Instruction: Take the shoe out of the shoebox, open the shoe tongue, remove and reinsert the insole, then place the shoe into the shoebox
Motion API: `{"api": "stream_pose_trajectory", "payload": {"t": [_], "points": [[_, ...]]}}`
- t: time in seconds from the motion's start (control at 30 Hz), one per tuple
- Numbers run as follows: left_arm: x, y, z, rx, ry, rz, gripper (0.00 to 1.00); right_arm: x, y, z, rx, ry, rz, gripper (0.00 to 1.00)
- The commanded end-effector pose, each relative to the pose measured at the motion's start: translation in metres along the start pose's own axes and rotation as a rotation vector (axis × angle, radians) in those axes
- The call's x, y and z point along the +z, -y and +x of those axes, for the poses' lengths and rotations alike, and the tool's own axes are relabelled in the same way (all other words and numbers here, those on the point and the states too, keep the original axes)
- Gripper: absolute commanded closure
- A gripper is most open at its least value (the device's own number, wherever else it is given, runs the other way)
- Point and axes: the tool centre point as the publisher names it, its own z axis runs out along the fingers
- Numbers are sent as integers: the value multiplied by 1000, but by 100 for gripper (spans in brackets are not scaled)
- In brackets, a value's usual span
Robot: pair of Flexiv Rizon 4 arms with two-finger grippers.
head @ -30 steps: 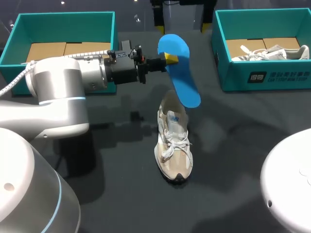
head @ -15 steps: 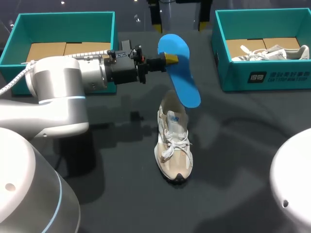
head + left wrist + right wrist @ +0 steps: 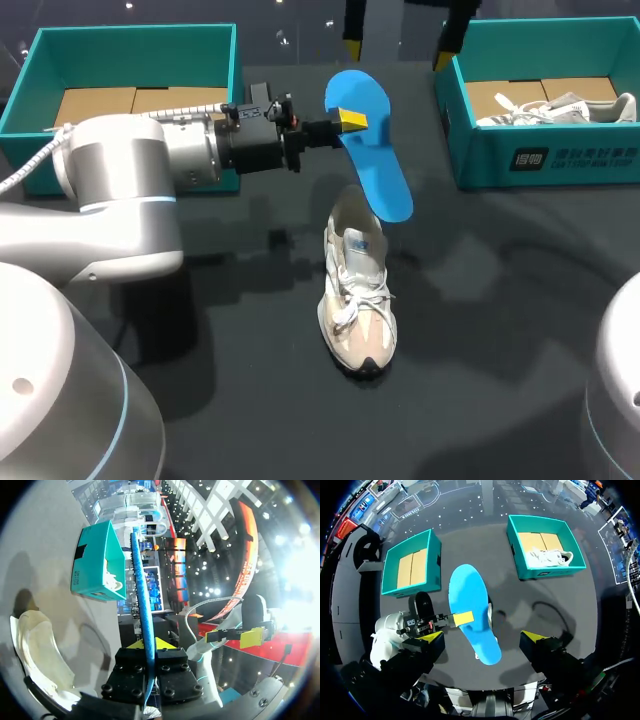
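Left gripper (image 3: 350, 120) is clenching the flat blue foam insole (image 3: 378, 172) over the beige laced sneaker (image 3: 358, 300); right gripper (image 3: 482, 638) is hanging released. Reinsertion is likely coming next, needing toe-first lowering.

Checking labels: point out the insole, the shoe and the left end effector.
insole (image 3: 372, 165), head view, middle of its blue face.
shoe (image 3: 360, 292), head view, on the laces.
left end effector (image 3: 350, 120), head view, yellow tip.

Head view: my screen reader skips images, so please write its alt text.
The left gripper holds a blue insole above a beige shoe on the dark table. The left shoebox and right shoebox, both teal, sit at the far corners; the right one holds a second shoe.
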Motion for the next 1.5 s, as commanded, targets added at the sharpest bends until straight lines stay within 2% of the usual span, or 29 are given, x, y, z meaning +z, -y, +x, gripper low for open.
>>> {"api": "stream_pose_trajectory", "payload": {"t": [0.03,0.4,0.63,0.77,0.93,1.17,1.5], "points": [[0,0,-1,0,0,0,100,4,2,-20,27,-198,19,0],[0,0,-1,0,0,0,100,10,7,-49,88,-436,92,0],[0,0,-1,0,0,0,100,19,13,-66,93,-645,130,0],[0,0,-1,0,0,0,100,26,15,-75,75,-850,159,0],[0,0,-1,0,0,0,100,34,19,-81,33,-1043,165,0],[0,0,-1,0,0,0,100,39,23,-86,22,-1172,136,0],[0,0,-1,0,0,0,100,44,20,-84,39,-1250,149,0]]}}
